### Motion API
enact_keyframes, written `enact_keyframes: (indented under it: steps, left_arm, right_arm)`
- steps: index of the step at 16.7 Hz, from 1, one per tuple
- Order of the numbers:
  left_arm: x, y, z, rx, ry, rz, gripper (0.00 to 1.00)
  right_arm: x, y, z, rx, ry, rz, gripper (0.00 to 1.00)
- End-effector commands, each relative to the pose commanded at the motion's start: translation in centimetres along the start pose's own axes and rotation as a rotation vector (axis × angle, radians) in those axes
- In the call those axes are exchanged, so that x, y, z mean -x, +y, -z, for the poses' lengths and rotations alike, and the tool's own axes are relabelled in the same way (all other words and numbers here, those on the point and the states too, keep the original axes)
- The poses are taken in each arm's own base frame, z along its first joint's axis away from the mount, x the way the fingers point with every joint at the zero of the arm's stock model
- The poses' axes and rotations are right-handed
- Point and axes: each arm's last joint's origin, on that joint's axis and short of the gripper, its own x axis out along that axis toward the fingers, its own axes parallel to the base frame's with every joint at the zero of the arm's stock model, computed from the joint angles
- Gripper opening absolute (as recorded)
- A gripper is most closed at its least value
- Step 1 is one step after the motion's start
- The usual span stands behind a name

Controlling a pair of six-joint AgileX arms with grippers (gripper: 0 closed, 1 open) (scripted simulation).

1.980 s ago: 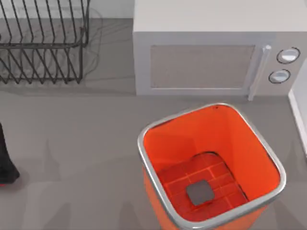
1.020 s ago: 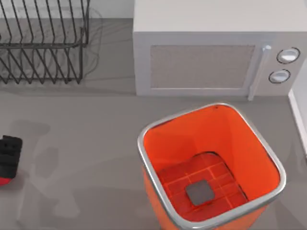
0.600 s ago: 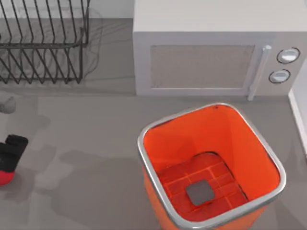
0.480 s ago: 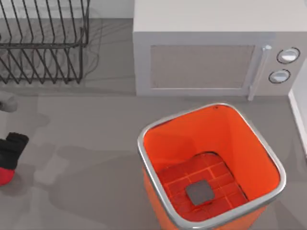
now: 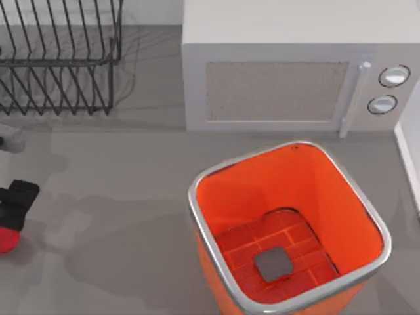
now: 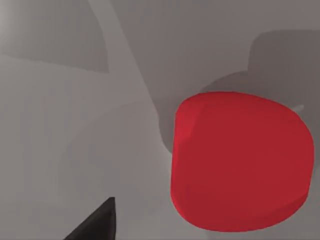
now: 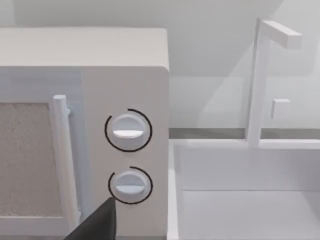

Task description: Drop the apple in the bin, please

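Apple (image 5: 6, 239) at the bench's (image 5: 131, 197) far left edge, under the left pincer (image 5: 14, 203), grip state unclear, well apart from the orange bin (image 5: 289, 230): advisable to confirm a centred hold, then carry it rightward above the silver rim.

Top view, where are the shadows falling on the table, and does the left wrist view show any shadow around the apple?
Top view: soft grey shadows spread across the table between the left pincer and the bin, and the dish rack casts thin lines. Left wrist view: a darker shadow patch lies on the table right by the apple.
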Motion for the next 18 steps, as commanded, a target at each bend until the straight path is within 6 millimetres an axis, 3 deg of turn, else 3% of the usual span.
enact_keyframes:
  steps: [8, 13, 18]
  left_arm:
    - [-6.2, 0.2, -0.1, 0.003, -0.004, -0.001, 1.0]
    - [-6.9, 0.1, 0.0, 0.003, 0.001, 0.001, 1.0]
    - [-6.9, 0.1, 0.0, 0.003, 0.001, 0.001, 0.62]
  right_arm:
    - [0.0, 0.0, 0.0, 0.0, 0.0, 0.0, 1.0]
    - [0.0, 0.0, 0.0, 0.0, 0.0, 0.0, 1.0]
    - [0.0, 0.0, 0.0, 0.0, 0.0, 0.0, 1.0]
